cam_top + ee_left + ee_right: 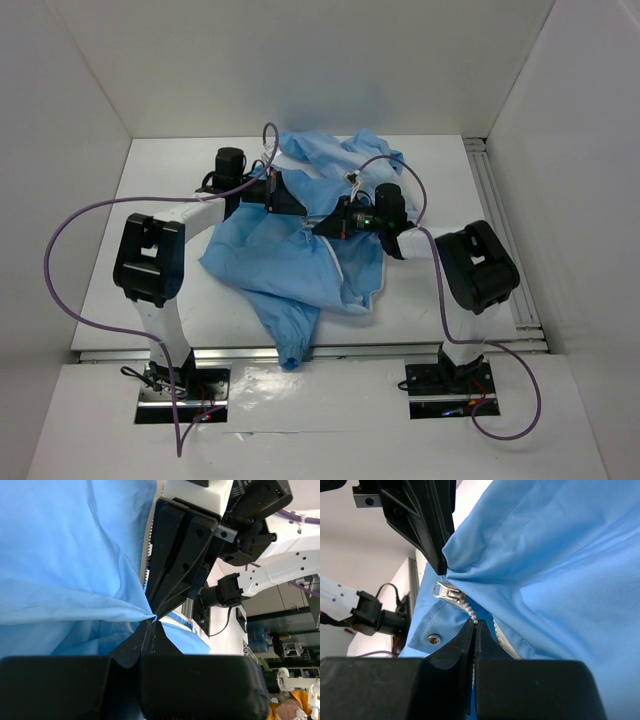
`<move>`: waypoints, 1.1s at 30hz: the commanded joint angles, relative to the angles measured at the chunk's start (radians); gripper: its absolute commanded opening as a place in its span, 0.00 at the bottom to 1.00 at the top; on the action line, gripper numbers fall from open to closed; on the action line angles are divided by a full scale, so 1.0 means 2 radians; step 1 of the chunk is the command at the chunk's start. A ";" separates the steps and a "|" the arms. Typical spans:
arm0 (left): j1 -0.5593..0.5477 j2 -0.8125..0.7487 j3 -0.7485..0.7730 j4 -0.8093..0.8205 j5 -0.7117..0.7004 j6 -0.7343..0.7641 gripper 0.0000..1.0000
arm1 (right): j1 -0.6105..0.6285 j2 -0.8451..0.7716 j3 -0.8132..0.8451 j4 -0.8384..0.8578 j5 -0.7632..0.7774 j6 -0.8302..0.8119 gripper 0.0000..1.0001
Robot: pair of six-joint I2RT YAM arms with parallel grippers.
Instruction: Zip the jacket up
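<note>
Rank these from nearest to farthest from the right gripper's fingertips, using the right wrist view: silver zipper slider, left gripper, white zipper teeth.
1. white zipper teeth, right at the right gripper tips.
2. silver zipper slider, up-left.
3. left gripper, above, pinching the jacket.

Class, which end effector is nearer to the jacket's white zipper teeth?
Right. The right end effector is closed directly on the zipper teeth. The left end effector pinches blue fabric of the jacket just beyond the slider.
</note>
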 commanded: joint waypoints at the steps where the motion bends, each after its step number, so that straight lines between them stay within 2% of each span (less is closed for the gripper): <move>1: 0.014 -0.039 0.016 0.010 0.014 0.011 0.00 | -0.006 -0.020 0.007 -0.081 0.046 -0.040 0.00; 3: 0.014 -0.039 0.016 0.010 0.010 0.011 0.00 | -0.006 -0.025 0.007 -0.097 0.056 -0.051 0.00; 6: 0.014 -0.039 0.016 0.010 0.010 0.011 0.00 | -0.001 -0.036 0.012 -0.124 0.066 -0.062 0.12; 7: 0.014 -0.039 0.021 0.005 0.004 0.011 0.00 | -0.001 -0.042 0.017 -0.138 0.072 -0.069 0.19; 12: 0.014 -0.039 0.021 -0.004 -0.010 0.006 0.00 | 0.010 -0.069 0.027 -0.194 0.105 -0.100 0.37; 16: 0.014 -0.039 0.021 -0.004 -0.010 0.006 0.00 | 0.010 -0.105 0.027 -0.223 0.132 -0.111 0.37; 20: 0.009 -0.039 0.025 -0.004 -0.014 0.006 0.00 | 0.030 -0.140 0.036 -0.272 0.191 -0.118 0.39; 21: 0.009 -0.039 0.026 -0.004 -0.014 0.006 0.00 | 0.035 -0.146 0.036 -0.282 0.226 -0.118 0.40; 22: 0.009 -0.034 0.026 -0.004 -0.014 0.006 0.00 | 0.046 -0.151 0.043 -0.287 0.240 -0.118 0.42; 23: 0.009 -0.034 0.026 -0.009 -0.020 0.006 0.00 | 0.052 -0.161 0.052 -0.303 0.256 -0.118 0.49; 25: 0.009 -0.034 0.030 -0.009 -0.020 0.006 0.00 | 0.073 -0.167 0.057 -0.315 0.309 -0.112 0.53; 26: 0.009 -0.034 0.030 -0.014 -0.020 0.006 0.00 | 0.081 -0.167 0.071 -0.315 0.325 -0.108 0.60; 27: 0.009 -0.034 0.030 -0.014 -0.020 0.006 0.00 | 0.089 -0.167 0.076 -0.322 0.359 -0.103 0.63; 29: 0.009 -0.034 0.030 -0.019 -0.026 0.006 0.00 | 0.112 -0.167 0.089 -0.338 0.401 -0.076 0.61; 30: 0.009 -0.034 0.030 -0.019 -0.026 0.006 0.00 | 0.119 -0.167 0.096 -0.338 0.439 -0.065 0.53; 31: 0.009 -0.034 0.030 -0.023 -0.032 0.011 0.00 | 0.130 -0.167 0.096 -0.338 0.451 -0.049 0.51; 33: 0.009 -0.034 0.035 -0.029 -0.032 0.011 0.00 | 0.142 -0.160 0.106 -0.338 0.473 -0.039 0.51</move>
